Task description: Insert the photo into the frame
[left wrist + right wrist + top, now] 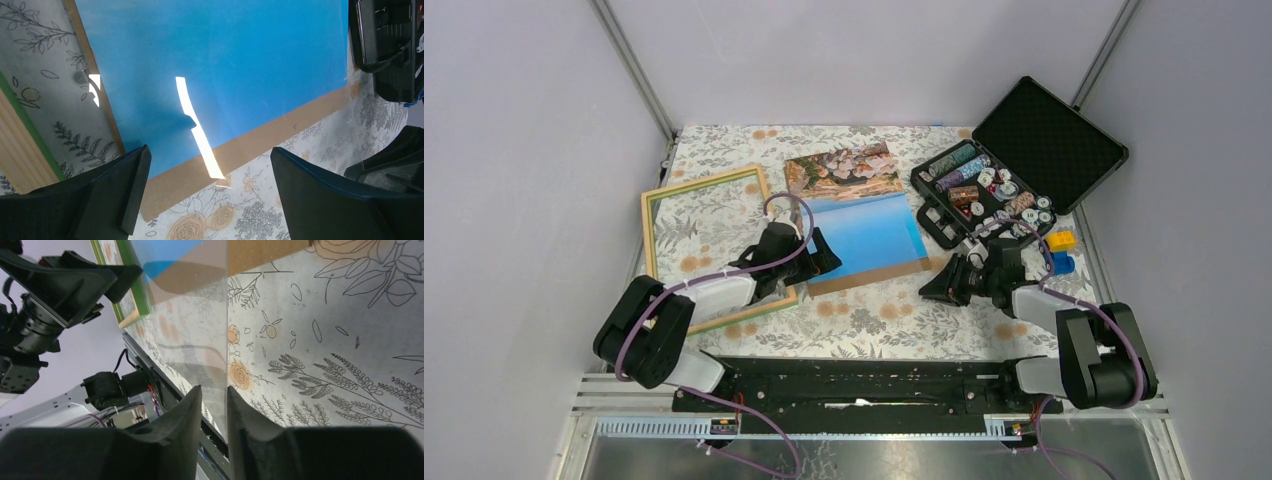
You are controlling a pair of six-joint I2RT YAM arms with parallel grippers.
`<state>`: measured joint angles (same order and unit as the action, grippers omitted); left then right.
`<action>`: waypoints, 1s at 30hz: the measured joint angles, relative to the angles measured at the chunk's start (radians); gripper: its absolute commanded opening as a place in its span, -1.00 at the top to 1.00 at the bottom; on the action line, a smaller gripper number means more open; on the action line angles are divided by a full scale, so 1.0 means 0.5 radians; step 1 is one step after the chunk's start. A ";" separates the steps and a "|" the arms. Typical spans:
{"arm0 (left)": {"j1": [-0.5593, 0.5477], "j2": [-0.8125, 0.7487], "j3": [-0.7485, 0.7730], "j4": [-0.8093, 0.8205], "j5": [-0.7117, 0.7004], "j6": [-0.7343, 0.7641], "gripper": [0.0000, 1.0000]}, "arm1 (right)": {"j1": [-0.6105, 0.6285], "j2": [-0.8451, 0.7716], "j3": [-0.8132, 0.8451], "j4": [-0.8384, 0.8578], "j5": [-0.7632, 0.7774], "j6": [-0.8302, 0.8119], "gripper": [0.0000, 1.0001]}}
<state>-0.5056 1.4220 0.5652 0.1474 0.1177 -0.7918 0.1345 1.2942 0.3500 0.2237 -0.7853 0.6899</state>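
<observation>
The photo (859, 215), blue sea under tan rocks, lies face up mid-table on a brown backing panel (270, 145) that shows along its near edge. The frame (709, 245), wood-faced with green edges, lies flat to its left. My left gripper (819, 255) hovers open over the photo's (225, 65) near left corner with nothing between its fingers (209, 160). My right gripper (936, 288) is low at the photo's near right. A clear pane's (220, 340) edge stands in the narrow gap between its parted jaws (214, 390).
A black hinged case of chips (1004, 185) lies open at the back right. A yellow block (1061, 240) and a blue block (1061, 263) sit beside the right arm. The frame's green edge (132, 295) shows beyond the pane.
</observation>
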 measured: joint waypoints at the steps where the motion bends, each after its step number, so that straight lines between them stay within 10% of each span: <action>1: -0.002 0.008 0.000 0.017 -0.002 0.000 -0.97 | 0.000 0.029 0.000 0.014 -0.012 -0.009 0.26; 8: -0.006 0.031 0.000 0.069 -0.004 0.005 -0.97 | 0.000 0.166 0.037 0.059 -0.043 -0.047 -0.03; 30: -0.008 0.068 0.000 0.143 -0.001 0.051 -0.98 | 0.000 0.679 0.442 0.193 -0.150 -0.062 -0.06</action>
<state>-0.5098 1.4559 0.5652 0.2192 0.1173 -0.7662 0.1345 1.6337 0.5709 0.3202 -0.8600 0.6590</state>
